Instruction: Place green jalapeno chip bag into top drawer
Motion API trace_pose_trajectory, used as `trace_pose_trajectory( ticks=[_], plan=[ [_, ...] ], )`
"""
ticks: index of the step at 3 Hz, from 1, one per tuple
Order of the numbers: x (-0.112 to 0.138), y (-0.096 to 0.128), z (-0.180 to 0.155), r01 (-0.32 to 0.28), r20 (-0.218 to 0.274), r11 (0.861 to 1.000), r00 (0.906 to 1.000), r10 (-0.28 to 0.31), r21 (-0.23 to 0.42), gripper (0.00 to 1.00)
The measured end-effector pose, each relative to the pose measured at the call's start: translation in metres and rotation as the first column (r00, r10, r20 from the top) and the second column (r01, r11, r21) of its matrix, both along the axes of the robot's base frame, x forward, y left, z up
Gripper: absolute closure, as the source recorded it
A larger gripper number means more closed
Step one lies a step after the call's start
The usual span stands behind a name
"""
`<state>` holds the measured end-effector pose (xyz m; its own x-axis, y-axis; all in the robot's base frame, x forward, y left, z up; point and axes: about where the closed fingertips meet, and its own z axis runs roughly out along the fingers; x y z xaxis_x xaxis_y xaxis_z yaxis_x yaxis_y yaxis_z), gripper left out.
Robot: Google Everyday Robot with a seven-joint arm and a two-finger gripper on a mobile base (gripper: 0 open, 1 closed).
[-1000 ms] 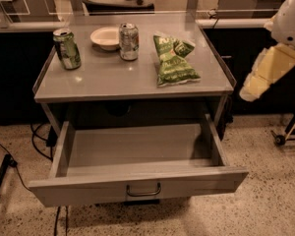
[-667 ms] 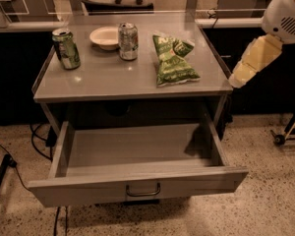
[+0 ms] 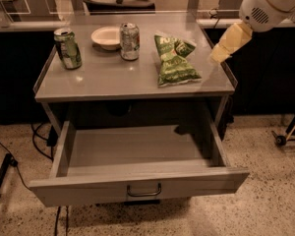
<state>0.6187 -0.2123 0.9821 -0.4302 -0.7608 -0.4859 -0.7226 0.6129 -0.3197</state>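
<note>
The green jalapeno chip bag lies flat on the right part of the grey table top. The top drawer is pulled wide open below it, with its front panel and dark pull handle toward me, and its inside is bare. My gripper hangs from the white arm at the upper right, above the table's right edge, just right of the bag and apart from it.
A green soda can stands at the table's left. A white bowl and a silver can stand at the back centre. Cables and a stand leg lie on the speckled floor at left; a wheeled base sits at right.
My arm and gripper have moved left and toward the back, from beside the table's right side to over its right edge, nearer the chip bag. The bag, cans and drawer have not moved.
</note>
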Motion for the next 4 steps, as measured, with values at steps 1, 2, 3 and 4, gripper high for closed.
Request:
trace_pose_trajectory(
  ticks=[1, 2, 3, 4],
  plan=[
    [0.038, 0.019, -0.006, 0.001, 0.057, 1.000, 0.9984, -0.002, 0.018, 0.00],
    [0.067, 0.039, -0.018, 0.000, 0.071, 0.999, 0.9975, -0.003, 0.046, 0.00],
    [0.091, 0.064, -0.045, -0.002, 0.035, 0.995, 0.9994, -0.001, 0.099, 0.00],
    [0.105, 0.078, -0.077, 0.009, -0.023, 0.988, 0.9997, -0.006, 0.151, 0.00]
  ],
)
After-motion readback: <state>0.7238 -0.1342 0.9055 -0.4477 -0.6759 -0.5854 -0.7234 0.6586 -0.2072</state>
